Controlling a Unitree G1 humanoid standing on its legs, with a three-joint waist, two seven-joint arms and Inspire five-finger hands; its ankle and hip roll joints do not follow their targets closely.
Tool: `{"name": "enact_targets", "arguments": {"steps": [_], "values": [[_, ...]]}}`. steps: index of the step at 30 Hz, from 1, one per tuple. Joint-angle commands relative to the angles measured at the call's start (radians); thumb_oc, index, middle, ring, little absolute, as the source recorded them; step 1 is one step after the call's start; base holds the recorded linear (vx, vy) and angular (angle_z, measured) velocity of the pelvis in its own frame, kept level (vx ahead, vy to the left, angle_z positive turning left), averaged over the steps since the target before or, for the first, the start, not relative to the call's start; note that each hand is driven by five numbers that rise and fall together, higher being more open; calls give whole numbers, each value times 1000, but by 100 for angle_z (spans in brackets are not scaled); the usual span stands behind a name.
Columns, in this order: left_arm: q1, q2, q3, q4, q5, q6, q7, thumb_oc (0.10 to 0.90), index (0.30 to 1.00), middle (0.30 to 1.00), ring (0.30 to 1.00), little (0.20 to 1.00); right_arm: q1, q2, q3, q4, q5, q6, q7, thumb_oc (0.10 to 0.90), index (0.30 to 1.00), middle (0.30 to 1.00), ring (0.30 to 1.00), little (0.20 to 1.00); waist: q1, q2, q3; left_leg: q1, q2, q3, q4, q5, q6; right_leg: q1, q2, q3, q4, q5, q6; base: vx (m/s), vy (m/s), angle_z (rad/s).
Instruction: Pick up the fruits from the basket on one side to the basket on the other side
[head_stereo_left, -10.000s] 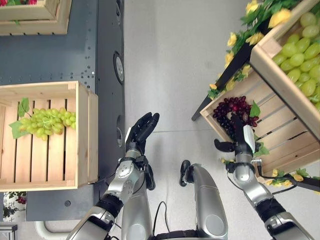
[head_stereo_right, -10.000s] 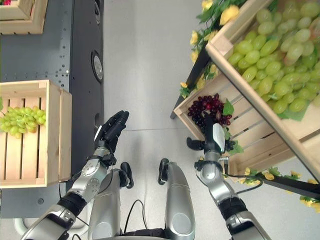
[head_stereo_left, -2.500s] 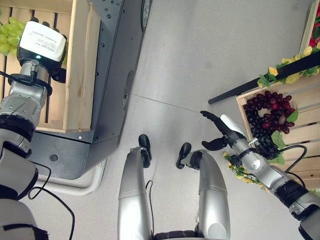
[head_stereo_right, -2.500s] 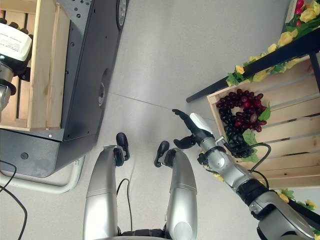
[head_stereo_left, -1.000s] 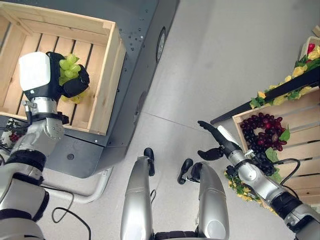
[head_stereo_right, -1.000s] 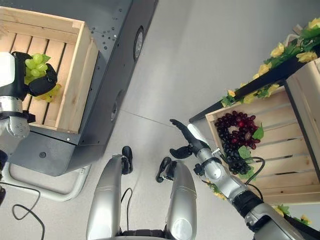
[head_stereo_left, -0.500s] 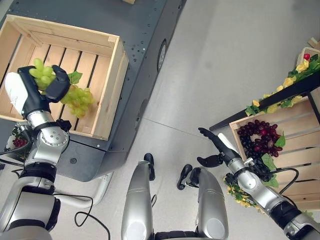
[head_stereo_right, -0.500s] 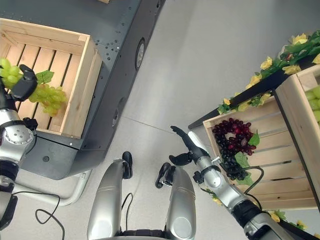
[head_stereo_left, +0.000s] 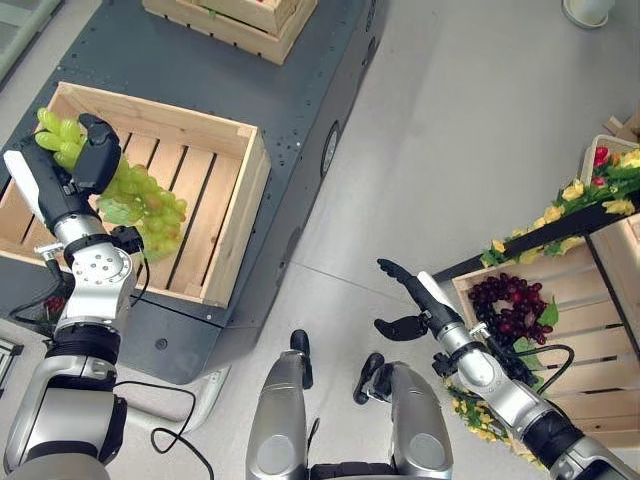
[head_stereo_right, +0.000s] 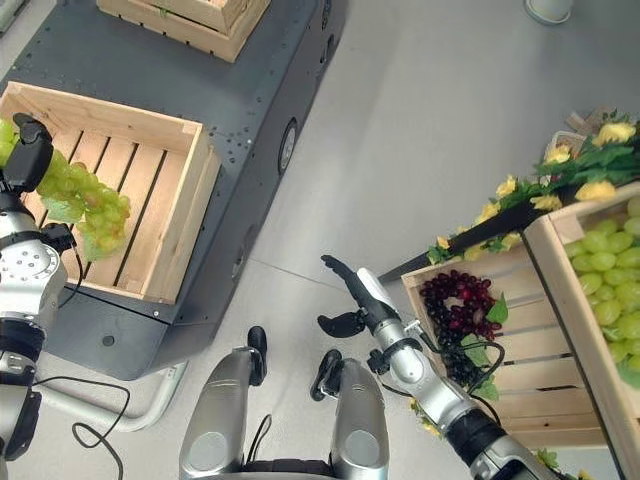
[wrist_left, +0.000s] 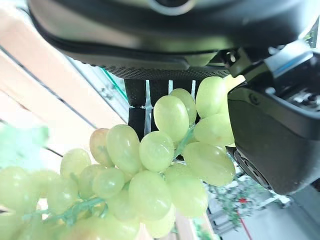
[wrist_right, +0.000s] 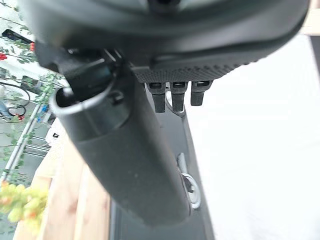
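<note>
Since half a second ago the left hand (head_stereo_left: 72, 170) has lifted the green grape bunch (head_stereo_left: 140, 200) a little higher over the left wooden crate (head_stereo_left: 235, 215), though much of the apparent shift comes from the camera swinging: the whole scene has slid, and a second crate (head_stereo_left: 240, 22) at the far end of the dark platform (head_stereo_left: 300, 90) has come into view. Earlier much of the bunch was hidden by the hand; now it hangs loose below it.

The left hand is clenched round the top of the green grape bunch, fingers and thumb curled over the upper grapes, and the left wrist view shows grapes pressed between thumb and fingers. The rest of the bunch dangles with a leaf above the crate's slatted floor, inside the crate's outline and nearer its left wall than its right one.

The right hand (head_stereo_left: 418, 300) hovers over the grey floor (head_stereo_left: 470, 130), fingers straight and thumb spread, grasping nothing. It is just left of the right-side crate (head_stereo_right: 520, 390) holding the dark grape bunch (head_stereo_left: 512, 305), and apart from its rim.

Between the platform's edge and the flower-trimmed stand on the right lies a broad strip of bare floor. A higher crate of green grapes (head_stereo_right: 610, 270) sits to the far right.
</note>
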Motion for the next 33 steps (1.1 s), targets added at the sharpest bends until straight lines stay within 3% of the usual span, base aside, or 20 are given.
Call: {"name": "enact_targets", "arguments": {"steps": [1, 9, 14, 22, 29, 33], "values": [[-49, 56, 39, -99, 63, -135, 12, 400, 300, 300, 300, 300, 15, -14, -70, -104, -6, -140, -15, 800, 900, 900, 900, 900, 2, 97, -165, 207, -39, 32, -178, -86, -9, 102, -13, 6, -134, 57, 41, 49, -115, -1], [-22, 46, 17, -202, 57, -88, -102, 400, 300, 300, 300, 300, 35, 16, -80, -145, 94, -162, 76, 800, 900, 900, 900, 900, -4, 118, -282, 327, -58, 3, -343, -31, -39, 257, 60, 13, -359, 104, 45, 49, -102, 3], [-45, 50, -29, -241, 67, -74, -183, 400, 300, 300, 300, 300, 9, 18, -83, -176, 168, -160, 122, 800, 900, 900, 900, 900, 1, 125, -333, 367, -64, -22, -413, -1, -50, 307, 78, 13, -440, 142, 47, 13, -130, 4], [-162, 22, -140, -274, 78, -82, -287, 400, 300, 300, 300, 300, -175, 63, -77, -186, 382, -67, 205, 800, 900, 900, 900, 900, 22, 137, -405, 396, -67, -66, -559, 90, -75, 370, 111, -8, -614, 238, 45, -50, -123, 5], [-211, 9, -192, -271, 87, -93, -357, 400, 300, 300, 300, 300, -271, 127, -93, -157, 578, 35, 265, 800, 900, 900, 900, 900, 19, 132, -434, 410, -66, -55, -559, 84, -71, 380, 114, 6, -630, 249, 39, -27, -81, 4], [-233, 0, -224, -269, 87, -97, -392, 400, 300, 300, 300, 300, -272, 145, -99, -154, 604, 63, 254, 800, 900, 900, 900, 900, 9, 127, -453, 427, -60, -40, -559, 77, -72, 394, 119, 16, -639, 250, 36, 34, -51, -14]]}}
